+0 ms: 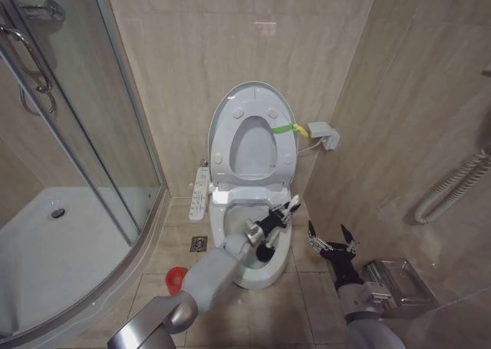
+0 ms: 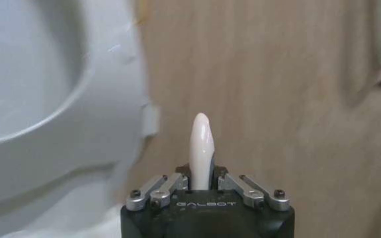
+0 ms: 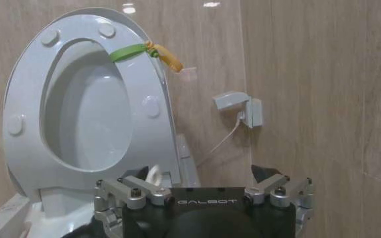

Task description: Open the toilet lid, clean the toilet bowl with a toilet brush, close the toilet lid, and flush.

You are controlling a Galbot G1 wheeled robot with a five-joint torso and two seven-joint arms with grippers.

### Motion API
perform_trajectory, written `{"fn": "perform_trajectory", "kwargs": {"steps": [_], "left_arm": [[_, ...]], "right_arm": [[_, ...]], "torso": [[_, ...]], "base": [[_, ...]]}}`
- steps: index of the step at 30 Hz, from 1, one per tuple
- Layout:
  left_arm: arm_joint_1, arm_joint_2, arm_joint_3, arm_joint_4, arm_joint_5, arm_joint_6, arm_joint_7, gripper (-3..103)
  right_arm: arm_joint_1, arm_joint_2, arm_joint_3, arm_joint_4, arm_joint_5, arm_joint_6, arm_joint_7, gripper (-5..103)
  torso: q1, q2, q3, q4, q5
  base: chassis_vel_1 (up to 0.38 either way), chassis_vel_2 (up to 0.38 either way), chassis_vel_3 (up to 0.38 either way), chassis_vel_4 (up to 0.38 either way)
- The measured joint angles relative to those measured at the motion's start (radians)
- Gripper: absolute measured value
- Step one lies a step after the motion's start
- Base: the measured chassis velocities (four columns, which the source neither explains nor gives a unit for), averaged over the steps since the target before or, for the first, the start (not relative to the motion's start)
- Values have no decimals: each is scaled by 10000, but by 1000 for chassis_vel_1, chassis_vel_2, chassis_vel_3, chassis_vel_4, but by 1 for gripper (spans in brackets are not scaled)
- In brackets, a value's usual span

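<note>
The toilet lid (image 1: 253, 138) stands raised against the wall with the seat, well beyond the left claw (image 1: 278, 220), so opening is done; scrubbing looks underway, closing and flushing remain. The left claw is clenched on the toilet brush (image 2: 202, 148), its slim pale handle pointing up and dark head below in the toilet bowl (image 1: 265, 268). The right claw (image 1: 331, 238) hangs released just beside the bowl's rim, holding nothing.
</note>
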Motion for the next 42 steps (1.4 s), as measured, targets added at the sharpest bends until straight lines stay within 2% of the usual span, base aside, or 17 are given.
{"fn": "perform_trajectory", "kwargs": {"steps": [4,10,14,22,30,36,39,42], "left_arm": [[-178,2,-222,383,99,3,33,20],[-283,0,-307,-126,19,-53,-29,20],[-62,-3,286,-902,-301,-163,-159,20],[106,-3,498,-914,-528,-484,114,20],[-15,0,363,-335,-482,244,-15,20],[-76,-1,31,-623,65,373,-382,20],[-112,0,14,-1030,-515,48,-337,20],[5,-1,215,-1485,-821,-12,-397,20]], "right_arm": [[1,0,-1,0,0,0,-3,100],[1,0,0,1,0,0,-1,100],[1,0,-1,0,0,0,-1,100],[1,0,-1,1,0,0,-1,100],[1,0,-1,1,0,0,-2,100],[1,0,-1,0,0,0,-1,100],[1,0,-1,0,0,0,-1,100],[1,0,-1,0,0,0,-2,100]], "torso": [[0,0,0,3,-2],[-1,0,0,0,1],[0,0,0,0,0],[-1,0,-1,0,0],[0,0,0,1,-1],[0,0,0,0,0],[0,0,0,2,0],[-1,0,-1,0,0]], "base": [[0,0,0,0],[0,0,0,0],[0,0,0,0],[0,0,0,0],[0,0,0,0],[0,0,0,0],[0,0,0,0],[0,0,0,0]]}}
